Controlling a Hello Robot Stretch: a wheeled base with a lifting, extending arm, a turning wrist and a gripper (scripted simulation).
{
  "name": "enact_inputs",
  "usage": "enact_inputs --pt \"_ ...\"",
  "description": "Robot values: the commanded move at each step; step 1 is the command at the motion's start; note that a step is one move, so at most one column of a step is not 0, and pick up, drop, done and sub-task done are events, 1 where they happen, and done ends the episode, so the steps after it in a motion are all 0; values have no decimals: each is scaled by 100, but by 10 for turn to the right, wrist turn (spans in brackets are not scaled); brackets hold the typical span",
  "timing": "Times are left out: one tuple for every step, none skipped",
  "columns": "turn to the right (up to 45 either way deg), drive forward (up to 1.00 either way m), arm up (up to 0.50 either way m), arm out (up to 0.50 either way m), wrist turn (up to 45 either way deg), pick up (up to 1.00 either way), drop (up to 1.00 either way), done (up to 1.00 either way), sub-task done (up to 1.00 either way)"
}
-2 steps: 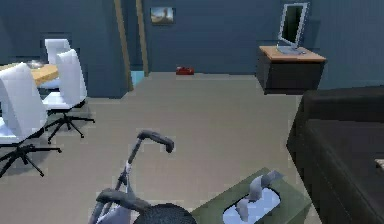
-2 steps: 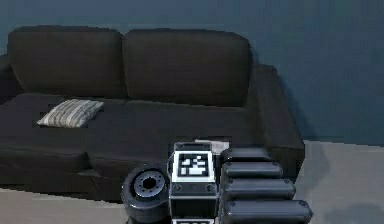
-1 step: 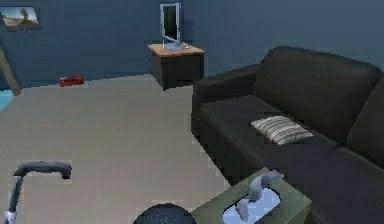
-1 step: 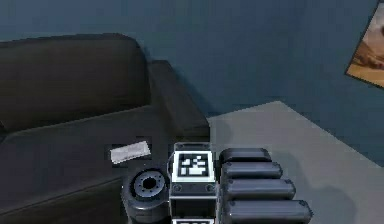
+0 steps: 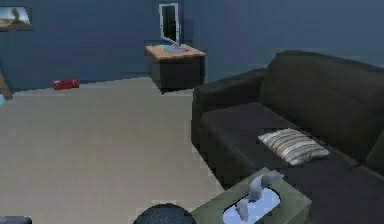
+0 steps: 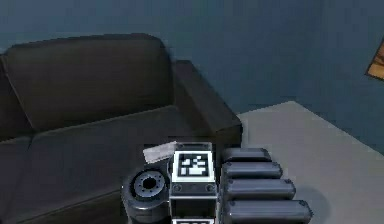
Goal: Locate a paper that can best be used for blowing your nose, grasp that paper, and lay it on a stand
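An olive-green box with white tissue paper (image 5: 252, 203) poking out of its top sits at the forward view's bottom edge, against the front of the dark sofa (image 5: 300, 100). A stand (image 5: 176, 66) with a wooden top stands by the far blue wall and carries a flat screen (image 5: 170, 24). In the arm side view the arm's ribbed dark bar (image 6: 262, 188) ends in a white marked square (image 6: 193, 167), with the gripper (image 6: 150, 188) as a dark round body to its left. A small pale grey thing (image 6: 160, 152) lies just past it against the sofa seat (image 6: 80, 150). I cannot tell whether the gripper holds anything.
A striped cushion (image 5: 293, 145) lies on the sofa seat. A small red thing (image 5: 66, 85) rests on the floor by the far wall, and a picture (image 5: 14, 18) hangs at upper left. Beige carpet (image 5: 90, 150) spreads wide across the forward view's left and middle.
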Motion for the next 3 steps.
enact_inputs --pt "450 0 0 0 0 0 0 0 0" --pt "450 0 0 0 0 0 0 0 0" --pt "210 0 0 0 0 0 0 0 0"
